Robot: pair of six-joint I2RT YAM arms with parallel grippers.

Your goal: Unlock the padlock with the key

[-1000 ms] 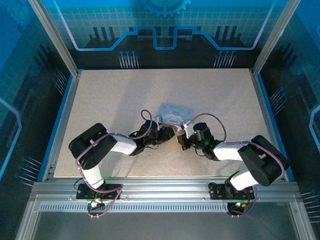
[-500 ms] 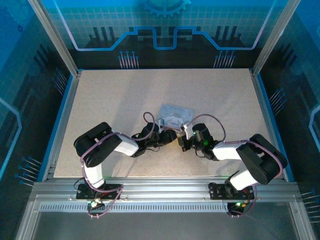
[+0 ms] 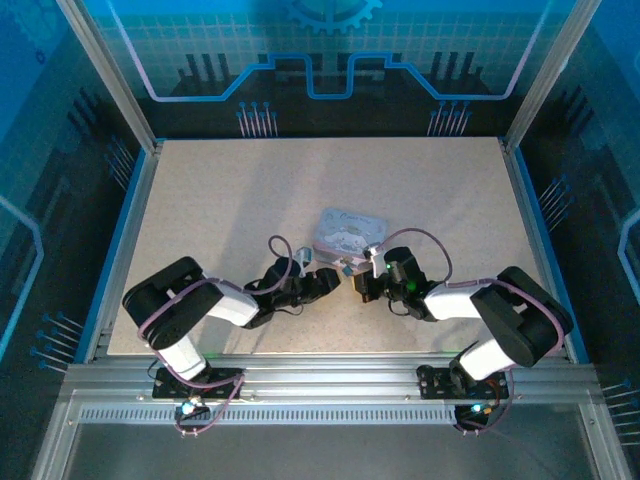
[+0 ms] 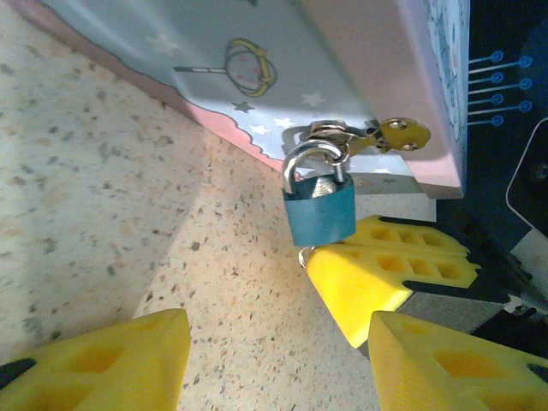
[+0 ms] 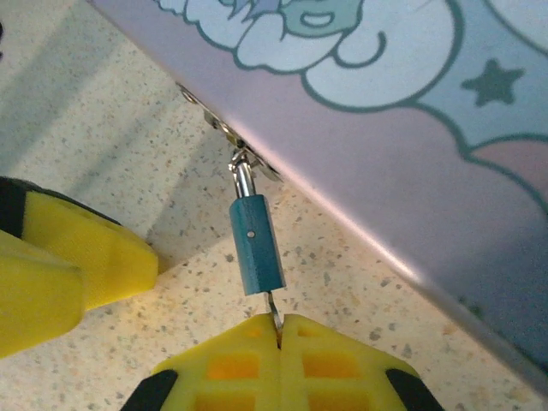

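table: speckled beige table (image 3: 220, 200) inside a blue-walled cell; both arms reached in from the near edge and met near its middle.
left claw: yellow-fingered left claw (image 4: 276, 338) sat low over the table, just left of the lock. its two fingers stood spread well apart with only bare table between them, gripping nothing.
box: pale lavender rectangular box (image 3: 345, 232) printed with cartoon clouds and stars lay flat on the table just beyond both claws.
hasp: small brass-coloured metal hasp (image 4: 401, 134) sat on the near side of the box, with a silvery loop beside it.
padlock: small blue padlock (image 4: 318, 212) with a silver shackle hung from the hasp loop at the near side of the box, between the two claws. the shackle pointed to the box and the body pointed away, towards the right claw. both shackle legs looked seated in the body. whether the body touched the table could not be told.
key: thin silvery metal key (image 5: 271, 306) ran stem-first straight into the bottom end of the padlock body; its head was hidden between the fingers.
right claw: yellow-fingered right claw (image 5: 279, 324) was just right of the lock, fingers pressed together and pinching the key. their tips sat close under the padlock body, apart from the left claw.
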